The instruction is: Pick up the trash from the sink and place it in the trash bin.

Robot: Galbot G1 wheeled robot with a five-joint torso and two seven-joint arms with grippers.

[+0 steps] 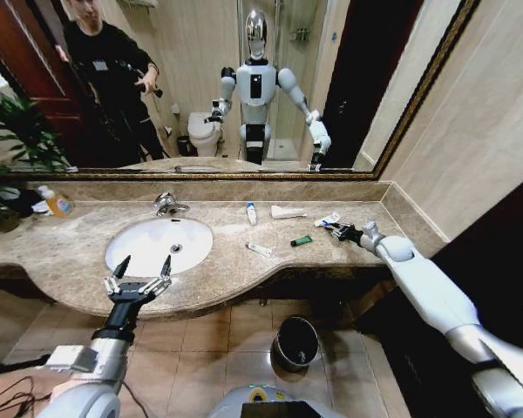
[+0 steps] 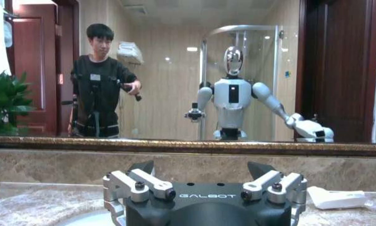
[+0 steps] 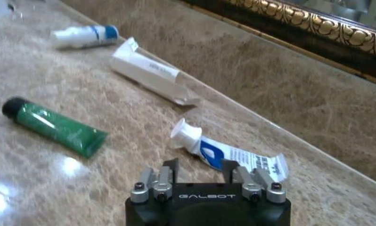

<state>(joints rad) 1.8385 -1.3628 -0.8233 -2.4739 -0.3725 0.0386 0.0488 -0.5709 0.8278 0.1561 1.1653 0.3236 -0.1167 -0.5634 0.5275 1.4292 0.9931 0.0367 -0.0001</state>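
Lying scattered on the beige countertop right of the basin, the trash is all still out: a white-and-blue tube (image 1: 329, 219) at centre right of the head view, a dark green mini tube (image 1: 302, 240) just below and left of it, a flat white wrapper (image 1: 287, 212) above, a small white tube with a blue cap (image 1: 252, 212) further left, and another small white tube (image 1: 259, 250) near the counter's front edge. None of it sits in the white bowl of the sink (image 1: 135, 252) itself, as far as the bowl shows. The right gripper (image 1: 338, 229) is down at the white-and-blue tube; in the right wrist view its fingers stand a little apart near the tube's cap end, not clamped on it, so the first pick looks only begun. The left gripper (image 1: 139, 272) hovers over the sink's front rim at lower left, fingers spread wide and holding nothing. The trash bin (image 1: 295, 341) stands on the tiled floor at lower centre, well apart from every piece, and its dark inside cannot be read, so whether anything is already in it is unclear. Judged from this, nearly the whole task remains. The right fingertips are visible in the wrist view, but contact with the tube cannot be confirmed.
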